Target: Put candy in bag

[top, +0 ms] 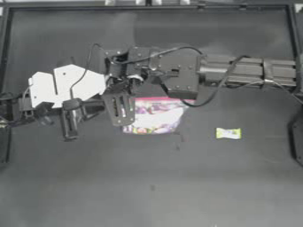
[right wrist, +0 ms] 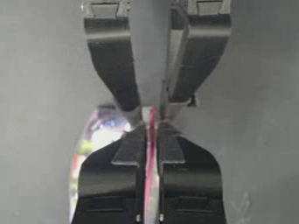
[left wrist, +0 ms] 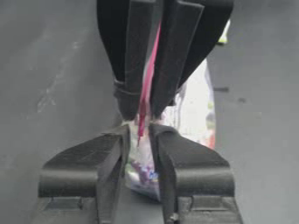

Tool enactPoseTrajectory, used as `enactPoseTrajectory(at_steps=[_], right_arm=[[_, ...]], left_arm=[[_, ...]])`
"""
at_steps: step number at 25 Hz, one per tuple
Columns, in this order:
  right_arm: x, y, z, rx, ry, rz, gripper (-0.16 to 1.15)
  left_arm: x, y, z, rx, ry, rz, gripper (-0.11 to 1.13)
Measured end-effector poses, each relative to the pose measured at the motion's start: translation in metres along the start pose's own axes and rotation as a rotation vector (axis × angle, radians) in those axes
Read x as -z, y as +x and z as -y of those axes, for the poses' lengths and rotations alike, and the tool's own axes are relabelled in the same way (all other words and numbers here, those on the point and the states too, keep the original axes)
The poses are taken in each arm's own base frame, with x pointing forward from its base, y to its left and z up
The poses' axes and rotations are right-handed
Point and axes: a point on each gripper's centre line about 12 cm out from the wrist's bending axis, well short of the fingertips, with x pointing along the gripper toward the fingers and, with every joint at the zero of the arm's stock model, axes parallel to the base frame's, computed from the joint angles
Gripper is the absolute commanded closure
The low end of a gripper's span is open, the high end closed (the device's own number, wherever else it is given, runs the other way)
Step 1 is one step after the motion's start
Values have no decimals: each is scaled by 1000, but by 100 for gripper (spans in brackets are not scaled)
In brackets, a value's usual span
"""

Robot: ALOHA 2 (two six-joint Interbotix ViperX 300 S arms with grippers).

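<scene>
The bag (top: 155,117), a clear pouch with a pink-red strip along its mouth and colourful contents, lies mid-table. My left gripper (top: 123,111) is at the bag's left end, and my right gripper (top: 134,88) reaches across from the right to the same end. In the left wrist view the left gripper (left wrist: 140,131) is slightly open around the pink strip of the bag (left wrist: 196,105), tip to tip with the right gripper (left wrist: 144,113). The right gripper (right wrist: 151,129) pinches the strip, facing the left gripper (right wrist: 151,107). The candy (top: 228,133) lies loose on the table, right of the bag.
The right arm's long grey forearm (top: 248,71) stretches over the table behind the bag. The left arm's white joint covers (top: 65,85) sit at the left. Dark table (top: 148,186) spreads open in front of the bag and candy.
</scene>
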Motion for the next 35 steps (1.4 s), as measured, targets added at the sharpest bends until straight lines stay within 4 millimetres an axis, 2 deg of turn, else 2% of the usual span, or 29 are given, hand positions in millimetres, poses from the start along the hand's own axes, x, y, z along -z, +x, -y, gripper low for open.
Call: enactPoseTrajectory(at_steps=[11, 20, 26, 31, 35], right_arm=[[1, 0, 0, -2, 0, -6, 69], [0, 0, -1, -2, -3, -4, 69], [0, 0, -1, -2, -4, -4, 69], [0, 0, -1, -1, -5, -5, 69], [1, 0, -1, -4, -4, -10, 69]], left_arm=[[1, 0, 0, 1, 1, -1, 40], [1, 0, 0, 1, 1, -1, 65], [-1, -1, 0, 2, 2, 3, 72], [0, -1, 0, 4, 9, 0, 87], [-1, -1, 2, 16, 27, 2, 91]])
